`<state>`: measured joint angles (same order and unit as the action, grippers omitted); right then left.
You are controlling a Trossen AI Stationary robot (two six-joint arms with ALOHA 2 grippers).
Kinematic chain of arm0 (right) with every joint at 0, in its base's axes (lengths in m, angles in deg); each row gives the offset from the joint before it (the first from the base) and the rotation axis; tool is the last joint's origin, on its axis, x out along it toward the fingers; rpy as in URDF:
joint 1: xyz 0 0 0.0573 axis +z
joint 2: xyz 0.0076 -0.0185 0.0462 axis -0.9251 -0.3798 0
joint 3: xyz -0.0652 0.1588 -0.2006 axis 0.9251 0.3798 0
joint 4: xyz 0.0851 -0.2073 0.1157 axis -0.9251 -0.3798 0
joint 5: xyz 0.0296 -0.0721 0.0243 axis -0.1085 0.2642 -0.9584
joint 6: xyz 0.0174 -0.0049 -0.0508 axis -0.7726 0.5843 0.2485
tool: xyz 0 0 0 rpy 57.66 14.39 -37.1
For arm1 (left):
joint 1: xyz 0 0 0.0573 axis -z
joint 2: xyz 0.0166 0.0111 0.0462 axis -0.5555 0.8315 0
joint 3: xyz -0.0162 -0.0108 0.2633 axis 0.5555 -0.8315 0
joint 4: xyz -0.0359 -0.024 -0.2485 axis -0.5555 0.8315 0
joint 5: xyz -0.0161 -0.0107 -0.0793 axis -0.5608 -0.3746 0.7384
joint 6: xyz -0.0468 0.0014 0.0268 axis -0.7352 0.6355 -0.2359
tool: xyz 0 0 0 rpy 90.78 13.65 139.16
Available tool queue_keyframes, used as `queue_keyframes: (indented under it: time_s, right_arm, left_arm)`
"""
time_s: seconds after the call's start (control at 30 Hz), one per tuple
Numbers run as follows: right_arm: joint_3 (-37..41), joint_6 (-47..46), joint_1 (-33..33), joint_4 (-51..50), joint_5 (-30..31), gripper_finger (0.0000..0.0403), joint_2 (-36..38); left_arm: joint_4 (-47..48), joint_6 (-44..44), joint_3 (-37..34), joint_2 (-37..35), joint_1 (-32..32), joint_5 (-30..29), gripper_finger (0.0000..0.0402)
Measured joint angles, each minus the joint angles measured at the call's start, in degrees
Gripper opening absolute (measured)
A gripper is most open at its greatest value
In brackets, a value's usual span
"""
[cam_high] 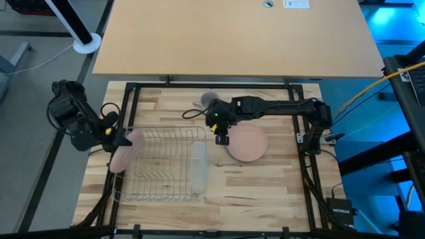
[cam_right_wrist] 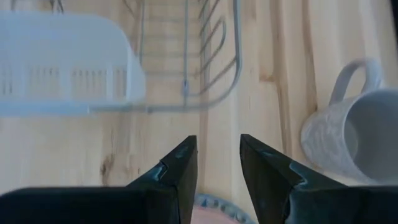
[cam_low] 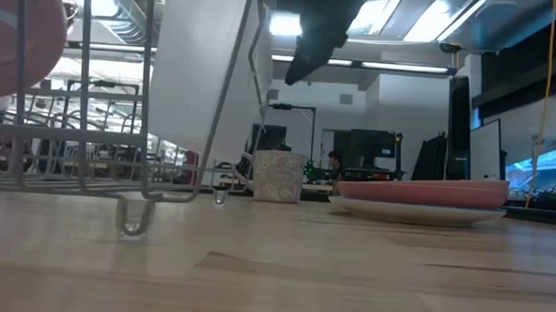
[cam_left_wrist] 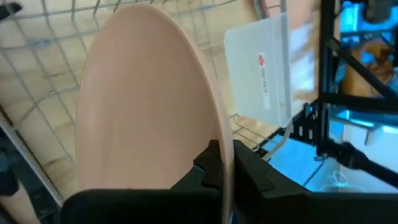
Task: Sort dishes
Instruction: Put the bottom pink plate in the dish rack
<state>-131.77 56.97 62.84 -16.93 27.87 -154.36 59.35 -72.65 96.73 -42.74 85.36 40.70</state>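
Note:
My left gripper (cam_high: 114,137) is shut on a salmon-pink plate (cam_high: 125,151) that stands on edge over the left end of the wire rack (cam_high: 166,162). It also shows in the left wrist view (cam_left_wrist: 143,99) and the low view (cam_low: 20,32). A second pink plate (cam_high: 248,143) lies flat on a white-backed plate (cam_low: 417,212), whose green-blue rim (cam_right_wrist: 219,202) shows in the right wrist view. My right gripper (cam_right_wrist: 217,149) is open and empty, above the left edge of that stack (cam_high: 222,138). My left gripper pinches the pink plate's rim (cam_left_wrist: 219,155) between its two fingers, one on the face and one on the back. It comes from the table's left side. The plate stands on edge, tilted; whether it touches the rack wires I cannot tell.
A white plastic cutlery caddy (cam_high: 198,162) hangs on the rack's right end. A white patterned mug (cam_high: 209,99) stands behind the stack, near my right arm. Bare wood lies along the table's near edge (cam_high: 252,192).

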Motion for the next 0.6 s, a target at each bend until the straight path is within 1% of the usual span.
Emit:
queue_keyframes:
  time_s: [0.1, 0.2, 0.3, 0.6]
  right_arm:
    - [0.0, 1.1, 0.0, 2.2, 0.0, 0.0127, -0.1]
    - [0.0, 5.1, 0.0, 2.6, 0.0, 0.0127, -0.5]
    - [0.0, 7.8, 0.0, 3.3, -0.5, 0.0127, -1.0]
    - [0.0, 10.9, 0.0, 3.4, -1.0, 0.0127, -3.3]
  left_arm:
    - [1.8, -4.5, 0.0, 1.4, 0.0, 0.1, 0.0002]
    - [3.1, -8.7, 0.0, 3.0, 0.0, 0.2, 0.0002]
    - [3.0, -9.0, 0.0, 4.6, -0.4, 1.1, 0.0002]
    - [3.0, -8.9, 0.0, 8.3, -2.7, 1.2, 0.0002]
